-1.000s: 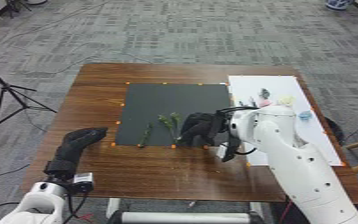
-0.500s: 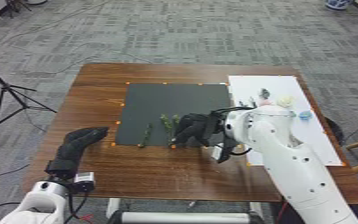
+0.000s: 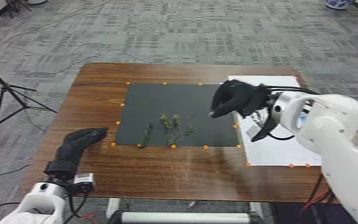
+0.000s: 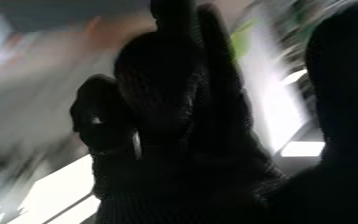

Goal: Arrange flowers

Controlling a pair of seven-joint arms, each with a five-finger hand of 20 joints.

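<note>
So, green stems (image 3: pixel 174 123) lie spread on the dark mat (image 3: pixel 167 99), a sensible base for a fan; right robot hand (image 3: pixel 236 100), fingers apart, prob. empty, hangs by the white sheet (image 3: pixel 273 154) for the next pick.

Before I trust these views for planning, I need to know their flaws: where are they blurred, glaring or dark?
Right wrist view: the background is streaked with blur, white glare flanks the glove, which is nearly black with little detail. Head view: evenly lit; the stems are small and soft-edged, and the dark mat gives them little contrast.
</note>
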